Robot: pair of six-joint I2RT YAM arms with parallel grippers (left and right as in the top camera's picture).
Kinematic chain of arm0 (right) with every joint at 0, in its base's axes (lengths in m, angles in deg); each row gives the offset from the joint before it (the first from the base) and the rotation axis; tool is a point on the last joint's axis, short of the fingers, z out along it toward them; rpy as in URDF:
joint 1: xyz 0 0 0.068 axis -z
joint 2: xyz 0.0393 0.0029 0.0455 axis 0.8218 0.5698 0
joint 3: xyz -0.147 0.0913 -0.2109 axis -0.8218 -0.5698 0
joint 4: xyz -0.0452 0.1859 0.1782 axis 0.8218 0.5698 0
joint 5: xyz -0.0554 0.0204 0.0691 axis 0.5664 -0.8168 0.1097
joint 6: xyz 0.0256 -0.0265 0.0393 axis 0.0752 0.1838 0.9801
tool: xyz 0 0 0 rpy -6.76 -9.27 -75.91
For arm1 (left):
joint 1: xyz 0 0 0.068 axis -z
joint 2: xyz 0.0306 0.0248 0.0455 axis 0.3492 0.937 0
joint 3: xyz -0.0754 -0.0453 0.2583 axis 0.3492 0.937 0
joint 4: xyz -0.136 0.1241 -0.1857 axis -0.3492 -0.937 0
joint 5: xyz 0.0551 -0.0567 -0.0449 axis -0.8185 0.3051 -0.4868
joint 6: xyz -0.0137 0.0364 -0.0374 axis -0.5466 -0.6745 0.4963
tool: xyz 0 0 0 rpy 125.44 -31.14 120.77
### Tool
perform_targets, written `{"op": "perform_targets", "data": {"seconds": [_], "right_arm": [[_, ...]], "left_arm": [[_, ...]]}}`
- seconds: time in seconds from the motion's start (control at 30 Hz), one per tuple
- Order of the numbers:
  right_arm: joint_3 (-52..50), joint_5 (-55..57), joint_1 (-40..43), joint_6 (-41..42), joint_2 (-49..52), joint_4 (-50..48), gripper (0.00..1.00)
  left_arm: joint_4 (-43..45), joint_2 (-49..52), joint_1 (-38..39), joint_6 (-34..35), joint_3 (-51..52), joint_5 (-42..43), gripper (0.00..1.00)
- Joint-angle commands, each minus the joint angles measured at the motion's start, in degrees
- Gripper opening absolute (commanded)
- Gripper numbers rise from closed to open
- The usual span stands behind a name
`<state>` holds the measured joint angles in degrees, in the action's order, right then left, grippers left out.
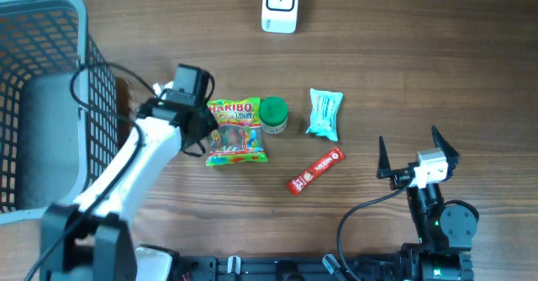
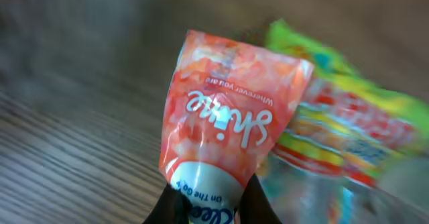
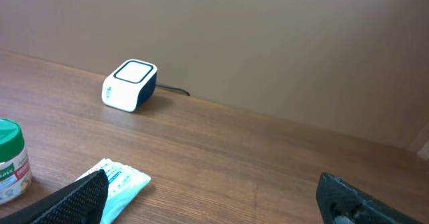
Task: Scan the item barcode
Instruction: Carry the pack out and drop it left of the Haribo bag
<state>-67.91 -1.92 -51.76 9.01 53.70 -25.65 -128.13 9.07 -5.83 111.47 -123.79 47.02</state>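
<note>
Left claw (image 2: 204,207) is clamped on one end of my pink packet (image 2: 228,117), over the tabletop just beside the Haribo bag (image 1: 237,131). Looks light, soft, crinkly, probably slippery; end seam seems the safest hold. Right claw (image 1: 414,153) wide, empty. Scanner (image 1: 280,5) well apart.

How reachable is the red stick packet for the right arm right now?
Probably yes: the right pincer is open and empty, and the red stick packet lies flat on its side of the table, apart from the other items, with nothing between them.
</note>
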Motion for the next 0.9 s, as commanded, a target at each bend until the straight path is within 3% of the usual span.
{"op": "perform_targets", "data": {"seconds": [0.0, 0.13, 0.37, 0.43, 0.5, 0.53, 0.57, 0.7, 0.87], "right_arm": [[-0.1, 0.2, -0.2, -0.3, -0.4, -0.2, 1.0], [-0.1, 0.2, -0.2, -0.3, -0.4, -0.2, 1.0], [-0.1, 0.2, -0.2, -0.3, -0.4, -0.2, 1.0], [-0.1, 0.2, -0.2, -0.3, -0.4, -0.2, 0.99], [-0.1, 0.2, -0.2, -0.3, -0.4, -0.2, 1.0], [-0.1, 0.2, -0.2, -0.3, -0.4, -0.2, 1.0], [-0.1, 0.2, -0.2, -0.3, -0.4, -0.2, 1.0], [-0.1, 0.1, -0.2, -0.3, -0.4, -0.2, 1.0], [-0.1, 0.2, -0.2, -0.3, -0.4, -0.2, 1.0]], "left_arm": [[3.0, 3.4, 0.2, 11.0, 4.0, -1.8, 0.04], [5.1, 6.5, 1.9, 12.6, 5.6, -1.6, 0.04], [13.5, 8.2, 11.0, 8.9, 5.6, -2.5, 0.04], [13.5, 8.2, 11.4, 8.9, 5.6, -4.2, 0.2], [13.6, 7.5, 11.1, 8.4, 5.4, -4.6, 0.27], [13.6, 6.8, 11.0, 6.2, 5.2, -4.6, 0.4], [13.5, 5.9, 11.0, 3.6, 4.9, -5.0, 1.0], [10.7, -3.7, 11.0, -2.1, 1.2, -11.6, 1.0], [12.1, -18.4, 11.0, -11.7, -5.9, -13.9, 1.0]]}}
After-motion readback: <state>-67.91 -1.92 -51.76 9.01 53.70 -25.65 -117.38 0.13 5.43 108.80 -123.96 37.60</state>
